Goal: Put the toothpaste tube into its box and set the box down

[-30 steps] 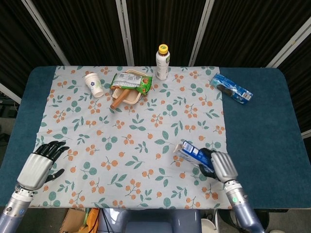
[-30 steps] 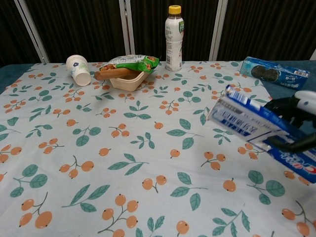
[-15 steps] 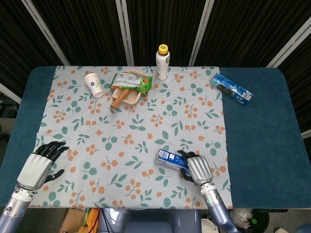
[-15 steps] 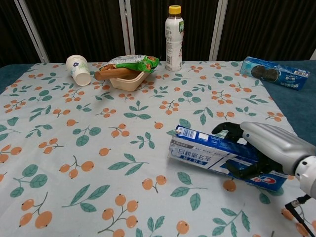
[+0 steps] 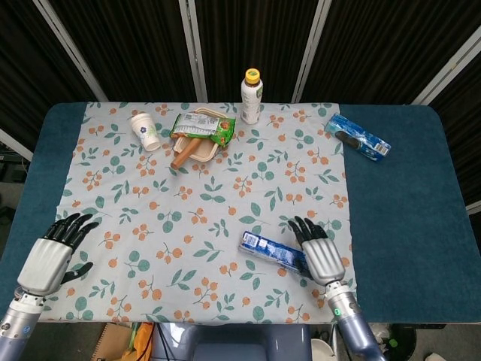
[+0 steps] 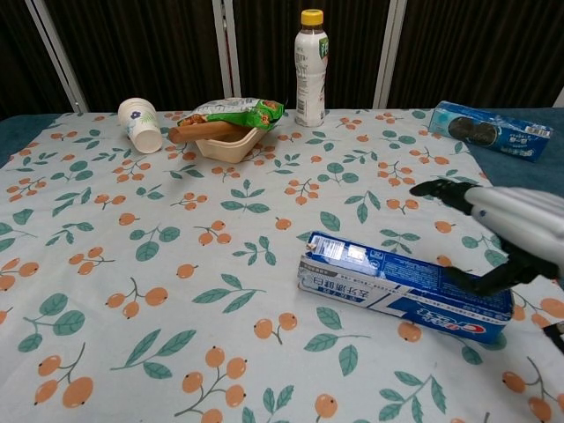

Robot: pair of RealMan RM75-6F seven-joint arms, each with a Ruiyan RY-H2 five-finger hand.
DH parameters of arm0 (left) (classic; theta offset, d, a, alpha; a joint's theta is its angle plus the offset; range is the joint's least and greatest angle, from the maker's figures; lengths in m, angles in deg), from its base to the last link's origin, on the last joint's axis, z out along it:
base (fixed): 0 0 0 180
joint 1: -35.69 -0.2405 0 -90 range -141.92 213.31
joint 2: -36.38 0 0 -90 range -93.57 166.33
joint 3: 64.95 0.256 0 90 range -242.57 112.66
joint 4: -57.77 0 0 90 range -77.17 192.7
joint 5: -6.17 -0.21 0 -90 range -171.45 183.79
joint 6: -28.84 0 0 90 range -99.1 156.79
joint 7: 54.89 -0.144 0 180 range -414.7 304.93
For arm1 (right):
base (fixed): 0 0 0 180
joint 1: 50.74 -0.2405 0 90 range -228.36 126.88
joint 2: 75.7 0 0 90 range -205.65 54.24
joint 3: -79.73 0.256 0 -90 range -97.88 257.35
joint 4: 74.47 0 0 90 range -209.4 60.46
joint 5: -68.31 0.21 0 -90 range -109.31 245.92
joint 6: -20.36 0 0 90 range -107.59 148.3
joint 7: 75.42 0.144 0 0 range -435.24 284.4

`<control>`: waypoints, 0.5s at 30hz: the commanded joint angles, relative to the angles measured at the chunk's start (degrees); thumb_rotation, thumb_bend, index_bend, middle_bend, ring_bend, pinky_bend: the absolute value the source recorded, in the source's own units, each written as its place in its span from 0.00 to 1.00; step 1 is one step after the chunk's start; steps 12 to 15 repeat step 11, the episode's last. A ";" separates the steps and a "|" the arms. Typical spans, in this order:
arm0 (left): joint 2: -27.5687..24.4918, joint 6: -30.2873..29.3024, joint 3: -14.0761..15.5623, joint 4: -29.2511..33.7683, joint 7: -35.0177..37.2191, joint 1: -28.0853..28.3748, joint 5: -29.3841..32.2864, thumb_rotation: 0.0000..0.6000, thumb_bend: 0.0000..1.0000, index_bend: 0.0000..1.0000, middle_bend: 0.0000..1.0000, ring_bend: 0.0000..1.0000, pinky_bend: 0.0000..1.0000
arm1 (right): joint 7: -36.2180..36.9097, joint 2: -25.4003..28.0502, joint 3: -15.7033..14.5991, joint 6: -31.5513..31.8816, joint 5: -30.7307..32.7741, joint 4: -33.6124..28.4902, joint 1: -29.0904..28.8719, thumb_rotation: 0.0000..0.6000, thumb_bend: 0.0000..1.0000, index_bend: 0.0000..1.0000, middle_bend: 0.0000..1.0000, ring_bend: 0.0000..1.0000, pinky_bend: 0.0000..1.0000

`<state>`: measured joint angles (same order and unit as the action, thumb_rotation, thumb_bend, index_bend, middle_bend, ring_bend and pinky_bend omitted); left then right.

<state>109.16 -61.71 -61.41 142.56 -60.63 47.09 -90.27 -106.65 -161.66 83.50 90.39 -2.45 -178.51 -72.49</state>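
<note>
The blue toothpaste box [image 5: 272, 252] [image 6: 401, 288] lies flat on the floral cloth near the front edge, right of centre. The tube itself does not show. My right hand [image 5: 319, 254] [image 6: 509, 227] hovers at the box's right end with fingers spread; only the thumb reaches down beside the box, and nothing is gripped. My left hand [image 5: 51, 253] hovers at the front left corner of the table, fingers apart and empty; it is out of the chest view.
Along the back are a white paper cup [image 5: 144, 131] on its side, a bowl with a sausage and a green snack packet [image 5: 200, 134], and a yellow-capped bottle [image 5: 251, 96]. A blue cookie pack [image 5: 358, 135] lies on the bare blue table [image 5: 406, 218] at the back right.
My right hand carried the box leftward and down onto the cloth, then let go and spread its fingers. The left hand shifted slightly to the left.
</note>
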 commanded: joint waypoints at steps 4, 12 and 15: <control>-3.25 1.52 0.69 5.23 -2.20 -1.83 2.89 1.00 0.02 0.10 0.06 0.07 0.13 | 4.92 18.08 -5.18 9.58 -11.06 -1.85 6.52 1.00 0.43 0.00 0.01 0.00 0.12; -5.22 -1.00 1.32 7.34 -4.76 -4.35 2.49 1.00 0.02 0.07 0.00 0.01 0.07 | 14.50 22.41 -8.44 19.75 -18.02 7.90 13.54 1.00 0.43 0.00 0.00 0.00 0.07; -5.22 -1.00 1.32 7.34 -4.76 -4.35 2.49 1.00 0.02 0.07 0.00 0.01 0.07 | 14.50 22.41 -8.44 19.75 -18.02 7.90 13.54 1.00 0.43 0.00 0.00 0.00 0.07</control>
